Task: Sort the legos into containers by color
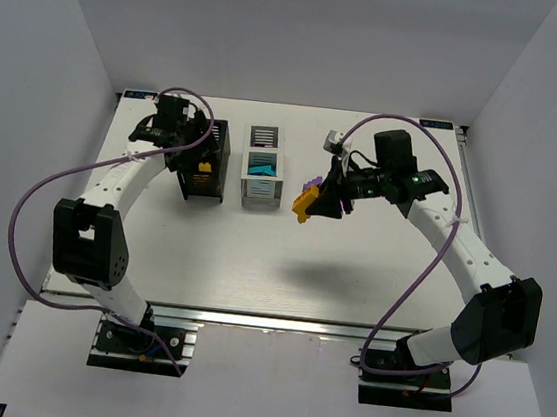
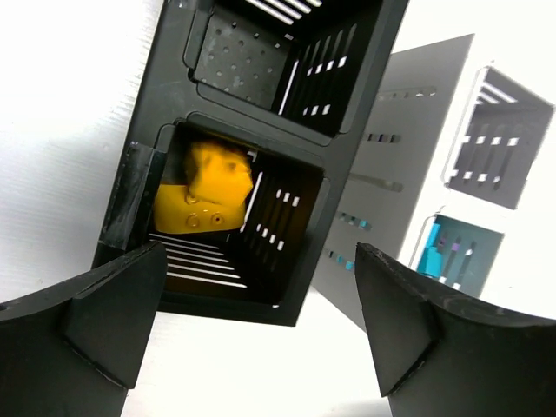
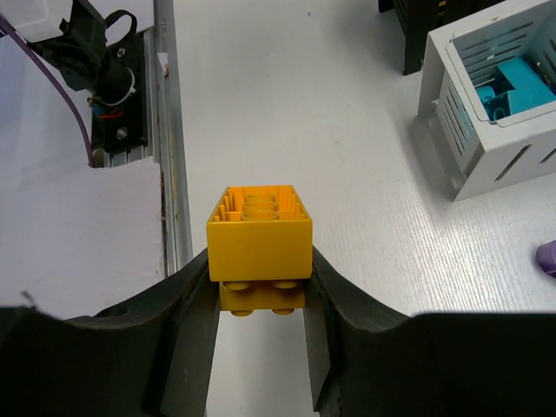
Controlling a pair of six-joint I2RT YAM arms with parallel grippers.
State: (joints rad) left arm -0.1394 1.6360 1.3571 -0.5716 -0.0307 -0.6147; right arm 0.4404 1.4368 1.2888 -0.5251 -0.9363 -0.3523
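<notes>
The left gripper [image 2: 261,304] is hovering over the black container [image 1: 218,161] at the far left of the table [image 1: 252,266], its jaws standing wide apart and gripping nothing. A yellow-orange piece [image 2: 208,187] is lying in that container's near compartment. Just to the right, the white container [image 1: 245,177] is holding teal bricks [image 1: 261,166] in its near compartment. Further right, the right gripper [image 3: 261,291] is pinching a yellow-orange brick [image 3: 259,234] between narrowed jaws, off the tabletop, with a purple brick [image 1: 310,184] sitting just beside it.
</notes>
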